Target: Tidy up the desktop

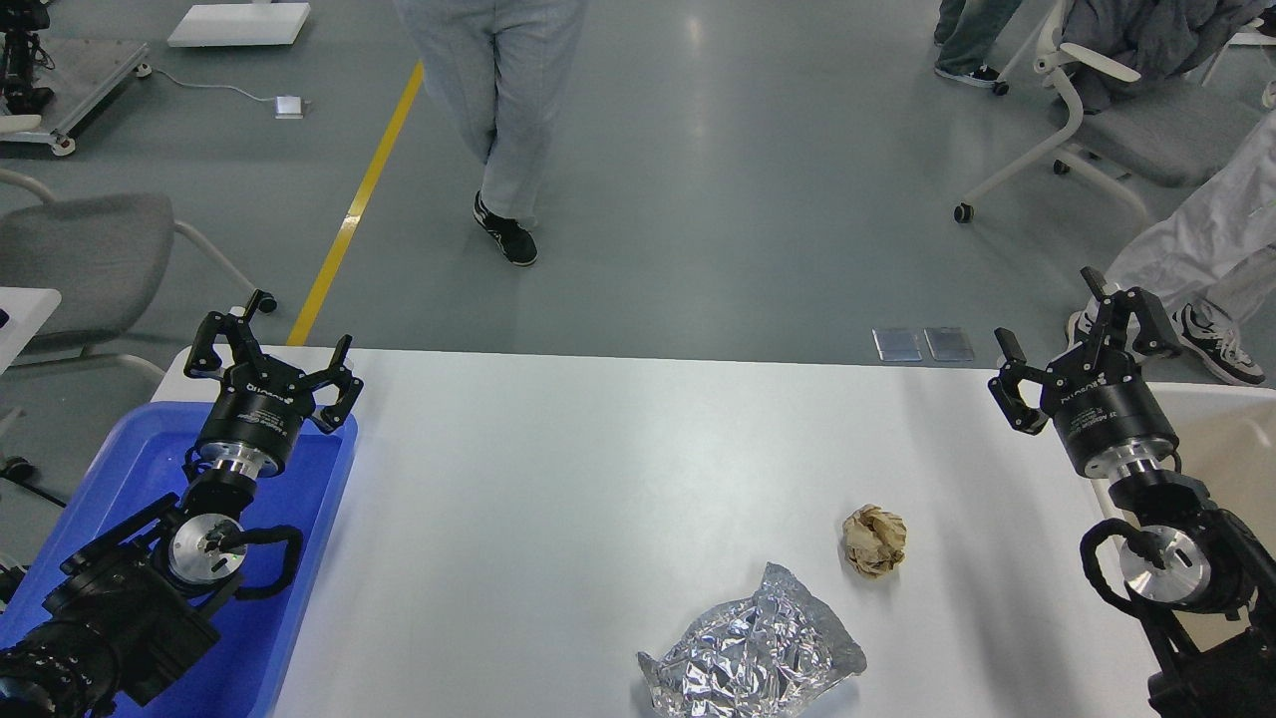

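- The white worktop (558,499) fills the lower half of the view, rounded far corners visible.
- On it, right of centre — a crumpled brown paper ball (874,539), and nearer the front edge a crinkled silver foil bag (750,648).
- Left gripper (269,351) hangs over the blue tray (299,598), fingers spread, empty.
- Right gripper (1072,344) — spread wide and empty too, beside the beige bin (1231,439).

Both black arms reach up from the bottom corners. The left gripper (274,351) sits at the far left corner of the bench (598,479), jaws wide apart and holding nothing. The right gripper (1077,344) sits at the bench's far right corner, jaws spread too, holding nothing.
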### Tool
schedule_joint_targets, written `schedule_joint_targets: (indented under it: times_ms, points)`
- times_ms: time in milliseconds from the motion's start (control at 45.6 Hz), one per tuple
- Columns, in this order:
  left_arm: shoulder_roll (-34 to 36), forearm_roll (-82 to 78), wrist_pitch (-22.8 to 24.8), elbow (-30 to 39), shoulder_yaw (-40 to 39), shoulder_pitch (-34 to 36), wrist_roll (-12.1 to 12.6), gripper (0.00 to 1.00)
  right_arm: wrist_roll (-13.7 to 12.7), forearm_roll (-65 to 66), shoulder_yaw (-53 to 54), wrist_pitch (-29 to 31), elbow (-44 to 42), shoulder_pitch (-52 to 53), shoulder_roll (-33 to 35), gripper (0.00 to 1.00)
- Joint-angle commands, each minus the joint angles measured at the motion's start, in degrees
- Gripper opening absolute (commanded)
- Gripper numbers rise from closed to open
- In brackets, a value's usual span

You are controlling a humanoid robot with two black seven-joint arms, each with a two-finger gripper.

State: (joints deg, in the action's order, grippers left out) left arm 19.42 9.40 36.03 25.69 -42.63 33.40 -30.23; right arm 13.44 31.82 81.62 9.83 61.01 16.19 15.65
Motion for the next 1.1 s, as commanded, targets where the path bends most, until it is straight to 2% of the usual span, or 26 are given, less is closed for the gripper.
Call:
schedule_joint_targets:
  times_ms: [0, 460, 570, 657, 701, 745, 833, 964, 1074]
  points:
    - [0.0, 0.0, 0.0, -0.03, 0.0, 0.0, 0.0, 1.0, 0.0, -0.01, -0.58, 0.01, 0.07, 0.33, -0.01, 0.99]
    - [0.0, 0.0, 0.0, 0.06, 0.0, -0.08, 0.0, 1.0, -0.17, -0.18, -0.67, -0.78, -0.98, 0.6, 0.08, 0.99]
    - [0.0, 0.0, 0.0, 0.06, 0.0, -0.09, 0.0, 1.0, -2.45, -0.97, -1.28, 0.01, -0.54, -0.02, 1.83, 0.99]
    - [0.0, 0.0, 0.0, -0.03, 0.0, 0.0, 0.0, 1.0, -7.63, -5.0, -1.37, -0.08, 0.51, -0.28, 4.29, 0.99]
    - [0.0, 0.0, 0.0, -0.03, 0.0, -0.08, 0.0, 1.0, -9.66, -7.81, -1.37, -0.07, 1.21, -0.54, 5.7, 0.99]
    - [0.0, 0.0, 0.0, -0.03, 0.0, -0.08, 0.0, 1.0, -10.28, -9.14, -1.46, -0.25, 2.18, -0.89, 7.1, 0.99]
    - [0.0, 0.0, 0.0, 0.06, 0.0, 0.0, 0.0, 1.0, -10.37, -9.59, -2.77, 0.1, 6.3, -3.26, 12.45, 0.99]
    - [0.0, 0.0, 0.0, 0.06, 0.0, -0.08, 0.0, 1.0, -10.19, -9.41, -8.39, 0.36, 14.21, -5.46, 24.49, 0.99]
    - [0.0, 0.0, 0.0, -0.03, 0.0, 0.0, 0.0, 1.0, -10.19, -7.75, -12.53, 1.24, 17.21, -6.25, 34.07, 0.99]
